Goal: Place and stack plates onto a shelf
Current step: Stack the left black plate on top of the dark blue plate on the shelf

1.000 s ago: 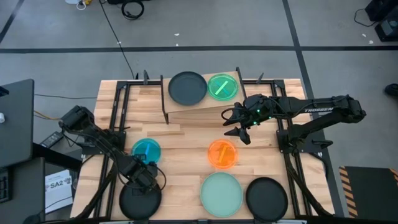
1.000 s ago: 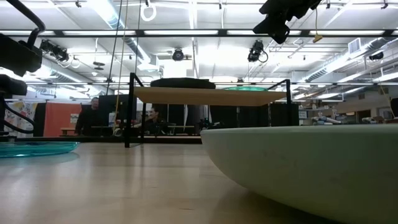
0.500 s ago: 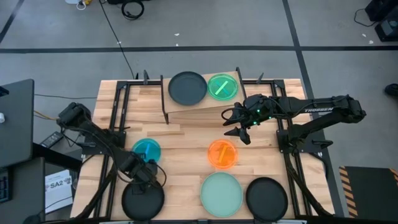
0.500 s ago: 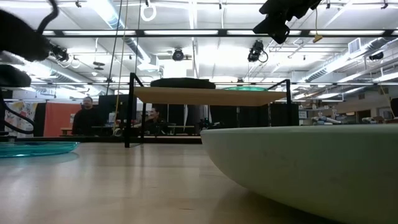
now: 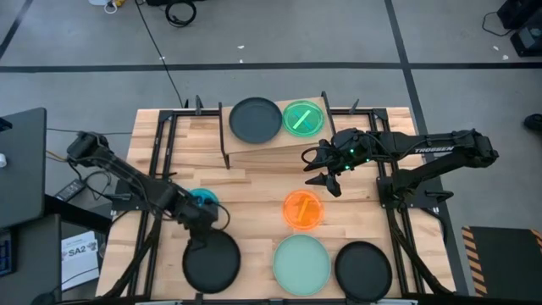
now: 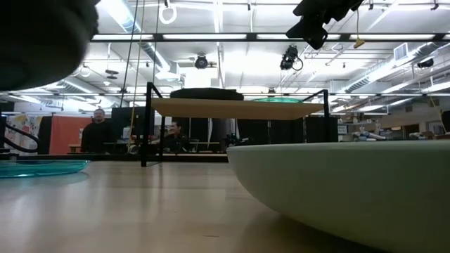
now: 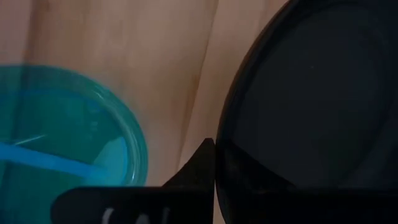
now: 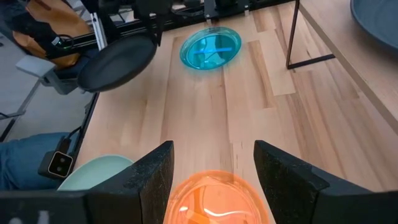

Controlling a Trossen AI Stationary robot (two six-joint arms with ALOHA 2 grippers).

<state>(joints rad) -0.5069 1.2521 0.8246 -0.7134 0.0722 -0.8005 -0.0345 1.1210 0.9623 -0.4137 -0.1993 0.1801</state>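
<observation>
left claw (image 5: 203, 227) grips black plate (image 5: 212, 261), lifted off table.

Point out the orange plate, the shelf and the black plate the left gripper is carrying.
orange plate (image 5: 302, 209): high view, plate centre.
shelf (image 5: 271, 152): high view, bare front edge of the board.
black plate (image 5: 212, 263): high view, plate centre, carried by the left gripper (image 5: 201, 222).

**Around the workbench**

A slatted wooden tabletop (image 5: 254, 191) sits on a grey floor (image 5: 339, 51) crossed by dark lines. Off the table's left side stands a black case (image 5: 21, 165), with a white sheet of paper (image 5: 80, 250) lying nearer. A coiled black cable (image 5: 179, 12) rests on the floor at the far side. Beyond the table, two people (image 6: 98, 130) stand under long ceiling lights (image 6: 232, 36).
</observation>
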